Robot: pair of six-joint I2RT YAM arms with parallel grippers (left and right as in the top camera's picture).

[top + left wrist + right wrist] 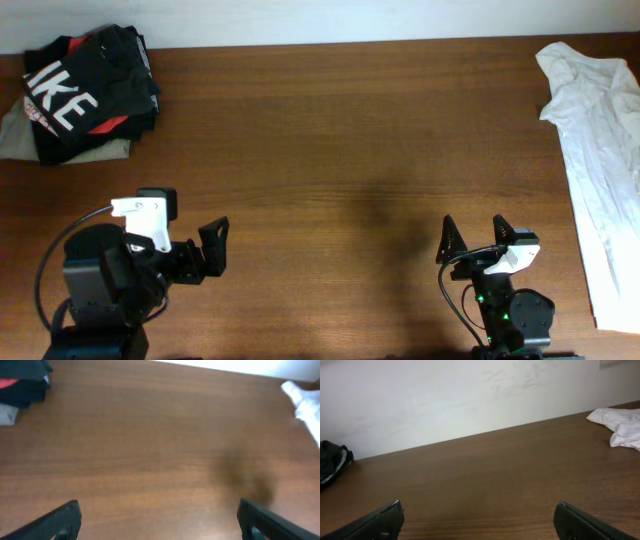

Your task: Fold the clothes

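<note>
Lettering first: on the black garment (85, 80) at the far left corner of the table (330, 150) I read big white capitals "IKE", with whatever comes before them lost at the fold. There are red patches beside the letters, and some smaller print near the left edge that I cannot make out. That black garment lies folded on top of an olive-grey piece (15, 135), whose edges poke out underneath on the left and near sides. So I count two pieces in that pile, though more could be tucked inside. Over on the right edge of the table, one white garment (600, 150) sprawls unfolded, bunched and creased at its far end and trailing in a long strip towards the near edge. It sits well apart from the dark pile, with bare wood between them. Two hands on my screens, both at the near side. My left hand (220, 248) is turned towards the middle of the table, and its wrist view shows its dark fingers (62, 521) spread wide with nothing between them. My right hand (474, 236) points away from me, its fingers (380, 521) likewise wide apart and holding nothing, well above the wood.
</note>
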